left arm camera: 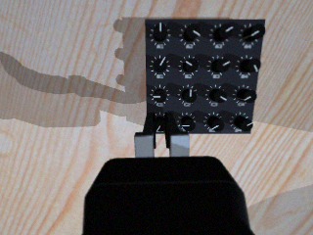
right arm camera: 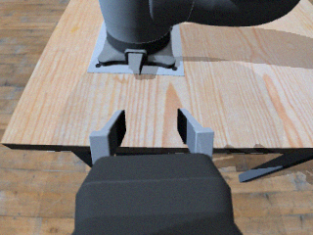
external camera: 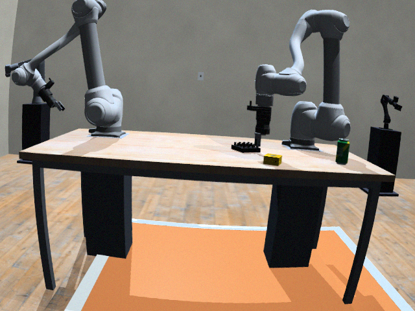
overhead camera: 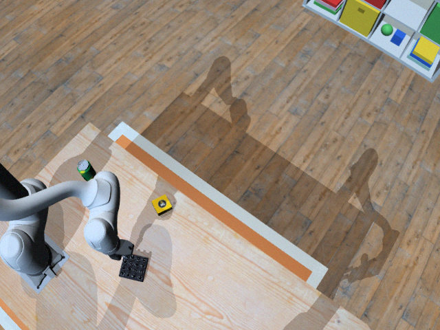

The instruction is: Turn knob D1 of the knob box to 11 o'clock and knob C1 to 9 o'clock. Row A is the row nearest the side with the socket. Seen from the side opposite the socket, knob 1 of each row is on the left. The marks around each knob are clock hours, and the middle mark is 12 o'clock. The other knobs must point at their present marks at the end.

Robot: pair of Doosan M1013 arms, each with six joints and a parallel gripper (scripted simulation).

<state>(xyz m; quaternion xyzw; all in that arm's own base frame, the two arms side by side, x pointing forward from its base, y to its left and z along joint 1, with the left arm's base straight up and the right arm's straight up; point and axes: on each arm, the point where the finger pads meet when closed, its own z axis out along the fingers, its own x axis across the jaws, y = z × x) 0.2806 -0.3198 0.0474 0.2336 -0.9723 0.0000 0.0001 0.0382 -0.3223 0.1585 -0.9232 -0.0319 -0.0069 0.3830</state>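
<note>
In the left wrist view, the knobs beside knob D1 [left arm camera: 159, 125] crowded the lower left corner of the knob box [left arm camera: 205, 52], leaving narrow gaps for fingers. Bare wood bordered its left edge; in the top view, the yellow block [overhead camera: 161, 205] stood to its upper right, well apart.
</note>
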